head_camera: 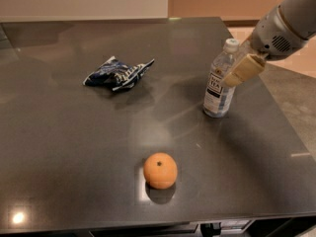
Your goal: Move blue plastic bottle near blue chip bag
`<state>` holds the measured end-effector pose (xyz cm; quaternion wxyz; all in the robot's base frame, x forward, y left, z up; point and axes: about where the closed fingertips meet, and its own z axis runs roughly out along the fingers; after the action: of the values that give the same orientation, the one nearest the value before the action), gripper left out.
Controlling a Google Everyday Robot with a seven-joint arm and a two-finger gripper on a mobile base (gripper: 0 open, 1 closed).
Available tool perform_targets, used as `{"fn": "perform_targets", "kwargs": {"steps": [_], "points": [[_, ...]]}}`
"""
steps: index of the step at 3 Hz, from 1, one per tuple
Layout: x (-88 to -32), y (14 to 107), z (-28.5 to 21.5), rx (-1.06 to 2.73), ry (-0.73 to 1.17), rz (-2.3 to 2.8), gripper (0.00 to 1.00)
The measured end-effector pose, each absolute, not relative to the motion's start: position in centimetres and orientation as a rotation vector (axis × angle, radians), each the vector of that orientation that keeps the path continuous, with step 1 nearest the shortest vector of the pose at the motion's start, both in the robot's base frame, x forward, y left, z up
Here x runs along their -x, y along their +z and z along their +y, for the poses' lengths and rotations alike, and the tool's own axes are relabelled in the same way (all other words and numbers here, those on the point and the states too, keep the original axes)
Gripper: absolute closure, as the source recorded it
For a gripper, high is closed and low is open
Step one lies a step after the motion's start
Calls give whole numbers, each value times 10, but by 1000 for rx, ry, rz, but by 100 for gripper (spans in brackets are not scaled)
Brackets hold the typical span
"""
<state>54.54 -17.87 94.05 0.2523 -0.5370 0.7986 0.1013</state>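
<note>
The blue plastic bottle (218,90) stands upright on the right half of the dark tabletop (74,157), close to the right edge and about midway between the far and near edges. Its white cap is on and the label reading "TEA" faces the camera.

The gripper (240,70) is at the bottle's upper right side, level with its shoulder, and a tan part of it lies against or just beside the clear plastic. Whether the gripper is closed on the bottle or only next to it cannot be told from this view. The grey arm (286,26) reaches in from beyond the far right corner and slopes down to the gripper.

The blue chip bag (117,74) lies crumpled and flat, left of the middle and nearer the far edge, well apart from the bottle. An orange fruit (160,170) sits near the middle of the near edge, apart from both the bag and the bottle.
</note>
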Motion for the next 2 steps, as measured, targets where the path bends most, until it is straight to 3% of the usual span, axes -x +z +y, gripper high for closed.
{"fn": "perform_targets", "kwargs": {"steps": [2], "points": [[-563, 955, -159, 1455, 331, 2113, 87]]}}
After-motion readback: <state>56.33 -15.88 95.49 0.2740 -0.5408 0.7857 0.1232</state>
